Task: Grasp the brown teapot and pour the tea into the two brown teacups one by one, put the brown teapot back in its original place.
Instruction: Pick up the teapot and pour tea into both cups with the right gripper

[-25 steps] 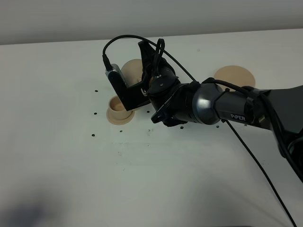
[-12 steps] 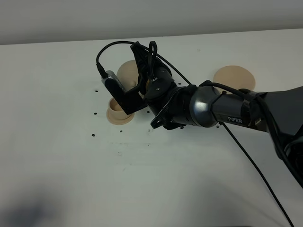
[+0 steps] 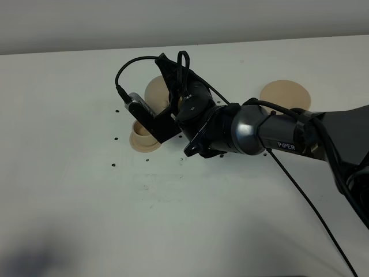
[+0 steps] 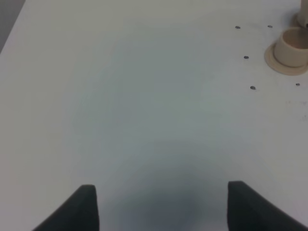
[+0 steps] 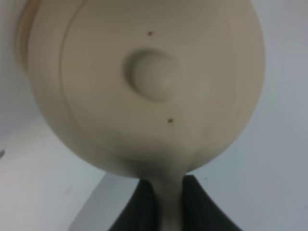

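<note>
Your right claw (image 5: 168,211) is clamped tight on the loop handle (image 5: 168,199) of the brown teapot (image 3: 154,90). The two dark fingers (image 5: 142,208) press the handle from either side with no gap left. In the right wrist view the pot fills the frame straight ahead of the claw. Its domed lid (image 5: 144,91) and round knob (image 5: 153,80) face the camera, so you are looking at the top of the pot rather than its side. The view is soft and the spout is out of sight beyond the body.

From the high camera, the teapot hangs off the claw's tip, clear of the white table (image 3: 86,202). One teacup (image 3: 140,126) on its small saucer (image 3: 138,142) sits just beside the claw, close under the pot and half hidden by the wrist camera housing (image 3: 147,117). The wide saucer (image 3: 285,94) lies well behind the claw, back past the arm's elbow.

Your left claw (image 4: 163,207) hangs over bare table with its fingers spread wide and nothing between them. The same teacup on its saucer lies far ahead of it and off to one side.
</note>
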You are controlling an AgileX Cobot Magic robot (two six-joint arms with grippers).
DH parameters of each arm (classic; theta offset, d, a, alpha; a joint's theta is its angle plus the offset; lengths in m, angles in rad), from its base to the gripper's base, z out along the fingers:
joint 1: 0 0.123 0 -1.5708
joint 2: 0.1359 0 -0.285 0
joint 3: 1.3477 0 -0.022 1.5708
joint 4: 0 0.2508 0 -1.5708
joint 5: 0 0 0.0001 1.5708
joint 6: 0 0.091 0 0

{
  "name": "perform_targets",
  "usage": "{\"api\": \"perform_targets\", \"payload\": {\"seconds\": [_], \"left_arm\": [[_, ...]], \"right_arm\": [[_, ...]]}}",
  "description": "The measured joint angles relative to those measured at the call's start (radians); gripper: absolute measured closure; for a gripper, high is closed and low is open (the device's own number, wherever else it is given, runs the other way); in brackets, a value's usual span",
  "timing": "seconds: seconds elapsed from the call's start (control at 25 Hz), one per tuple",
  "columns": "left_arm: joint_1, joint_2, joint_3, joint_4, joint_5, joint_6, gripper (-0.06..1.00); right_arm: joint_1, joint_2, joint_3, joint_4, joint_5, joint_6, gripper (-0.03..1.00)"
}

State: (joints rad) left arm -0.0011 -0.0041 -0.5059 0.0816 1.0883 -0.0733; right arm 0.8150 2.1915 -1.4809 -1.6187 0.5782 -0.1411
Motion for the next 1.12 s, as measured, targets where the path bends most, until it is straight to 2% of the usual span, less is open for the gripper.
{"api": "perform_targets", "payload": {"seconds": [0.52, 1.12], "left_arm": [[0.0, 0.0, 0.0, 0.0, 0.0, 0.0, 0.35], [0.0, 0.0, 0.0, 0.0, 0.0, 0.0, 0.35]], "right_arm": [[0.0, 0.0, 0.0, -0.103, -0.007, -0.019, 0.87], [0.0, 0.0, 0.0, -0.11, -0.019, -0.035, 0.87]]}}
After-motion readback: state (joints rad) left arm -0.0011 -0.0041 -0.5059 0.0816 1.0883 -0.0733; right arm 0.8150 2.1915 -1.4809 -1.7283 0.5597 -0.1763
